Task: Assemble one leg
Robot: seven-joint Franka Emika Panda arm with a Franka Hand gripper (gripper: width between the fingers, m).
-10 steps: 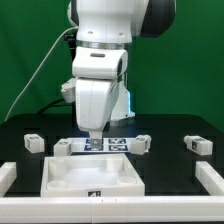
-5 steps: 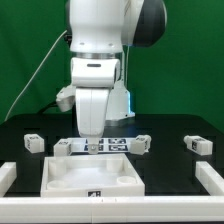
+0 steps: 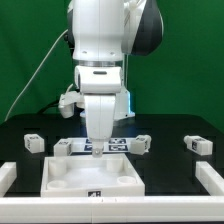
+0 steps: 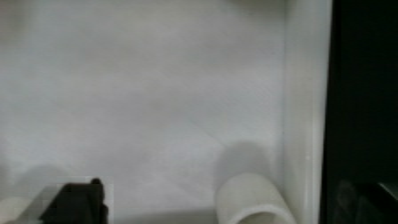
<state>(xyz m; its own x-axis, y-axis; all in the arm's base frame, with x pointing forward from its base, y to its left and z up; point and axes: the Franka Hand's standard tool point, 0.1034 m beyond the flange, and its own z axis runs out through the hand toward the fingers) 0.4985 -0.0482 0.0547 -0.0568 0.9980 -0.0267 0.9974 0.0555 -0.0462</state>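
Observation:
Several small white legs with tags lie on the black table: one (image 3: 33, 142) at the exterior view's left, one (image 3: 65, 147) beside the marker board, one (image 3: 140, 144) right of it, one (image 3: 200, 143) far right. My gripper (image 3: 98, 149) hangs low over the back edge of the large white tabletop piece (image 3: 60, 178). It holds nothing. In the wrist view the white tabletop surface (image 4: 160, 90) fills most of the frame. One black fingertip (image 4: 75, 202) shows, the other is faint at the frame's edge, and the gripper (image 4: 228, 208) stands open around a rounded white boss (image 4: 258, 195).
The marker board (image 3: 112, 143) lies just behind the tabletop piece, partly hidden by the gripper. White rails lie at the exterior view's left edge (image 3: 5, 176) and right edge (image 3: 213, 182). A green wall stands behind the arm.
The gripper has come down to the tabletop piece's back edge. The wrist has turned. The legs have not moved.

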